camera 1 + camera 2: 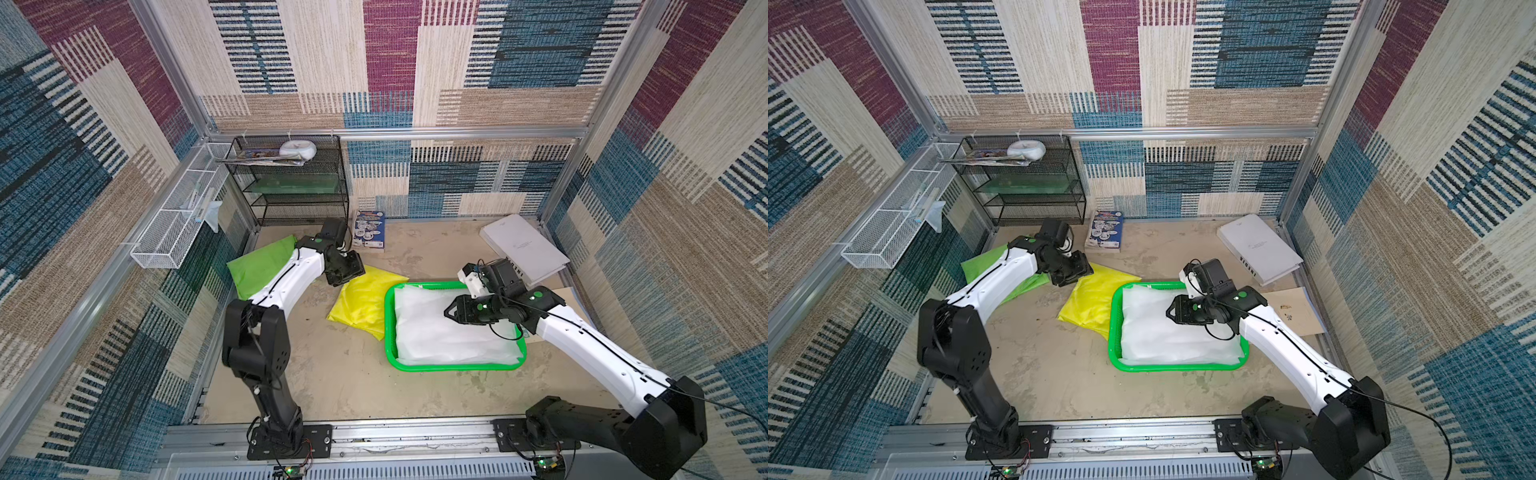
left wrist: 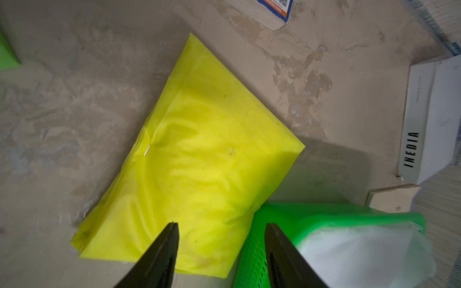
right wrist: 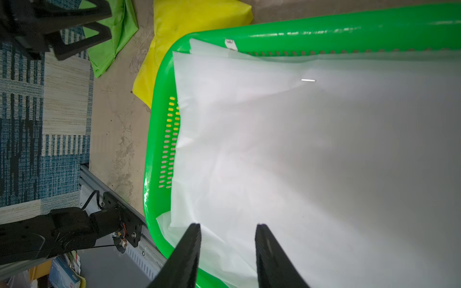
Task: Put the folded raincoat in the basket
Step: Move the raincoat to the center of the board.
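The green basket (image 1: 388,328) (image 1: 1113,332) (image 3: 324,30) stands right of centre on the floor. A white folded raincoat (image 1: 436,336) (image 1: 1163,340) (image 3: 299,149) lies inside and fills it. My right gripper (image 1: 449,311) (image 1: 1169,311) (image 3: 228,224) hovers over the white raincoat, open, with nothing between its fingers. A yellow folded raincoat (image 1: 365,299) (image 1: 1092,299) (image 2: 199,162) lies flat against the basket's left side, one edge tucked under the rim. My left gripper (image 1: 349,270) (image 1: 1075,268) (image 2: 220,224) is open above its far corner and holds nothing.
A light green folded raincoat (image 1: 257,266) lies under the left arm. A black mesh shelf rack (image 1: 291,187) and a white wire basket (image 1: 174,224) stand at the back left. A blue book (image 1: 370,230), a white book (image 1: 523,245) and a cardboard sheet (image 1: 1291,311) lie around the basket.
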### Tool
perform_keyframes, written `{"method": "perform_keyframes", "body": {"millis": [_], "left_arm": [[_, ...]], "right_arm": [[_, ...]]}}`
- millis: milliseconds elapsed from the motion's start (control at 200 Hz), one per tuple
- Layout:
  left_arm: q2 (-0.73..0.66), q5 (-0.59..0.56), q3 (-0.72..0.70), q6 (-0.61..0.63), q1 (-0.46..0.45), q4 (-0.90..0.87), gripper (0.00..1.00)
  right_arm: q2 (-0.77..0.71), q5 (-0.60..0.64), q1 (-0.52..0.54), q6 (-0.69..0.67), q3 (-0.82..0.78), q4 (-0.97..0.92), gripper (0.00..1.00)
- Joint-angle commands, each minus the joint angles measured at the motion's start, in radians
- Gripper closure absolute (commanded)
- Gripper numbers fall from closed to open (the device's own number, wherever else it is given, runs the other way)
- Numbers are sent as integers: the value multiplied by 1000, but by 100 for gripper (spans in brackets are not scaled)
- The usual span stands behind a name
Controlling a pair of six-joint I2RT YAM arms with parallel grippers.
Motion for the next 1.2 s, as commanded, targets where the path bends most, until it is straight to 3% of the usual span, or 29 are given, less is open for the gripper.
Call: {"method": "perform_keyframes", "body": {"millis": [0,235,426,501,606,701,756,881,921,992,1027,1092,1192], "left_arm": [[89,-120,74,88,24,-156,32],[166,-62,26,114,75,-136,35],[90,3,-191,98,81,-24,43],[62,29,-252,90,85,15,58],[16,30,-333,52,108,44,99],[-112,13,-490,-45,160,109,100],[-263,38,-640,-131,201,192,100],[-573,133,-864,-253,223,233,60],[-646,179,-888,-264,214,207,44],[-748,256,-884,-248,201,118,30],[-794,280,-868,-221,191,72,19],[-848,291,-811,-177,186,-42,15],[-875,262,-711,-127,187,-91,20]], "right_arm": [[-22,6,0,9,-6,-18,58],[-38,13,0,-1,-35,-32,57],[-42,15,0,-4,-60,-20,57],[-34,9,0,-5,-65,-16,57],[-31,3,0,-5,-70,-11,58],[-32,3,-1,-4,-76,-3,58],[-28,1,-1,-6,-74,0,58],[-13,-6,-1,-5,-66,-4,58],[-11,-10,0,-4,-62,-5,58],[-8,-12,0,-1,-51,-10,58],[-9,-12,-1,3,-46,-11,58],[-10,-20,1,20,-41,-7,58],[-14,-47,19,52,-36,-5,60]]}}
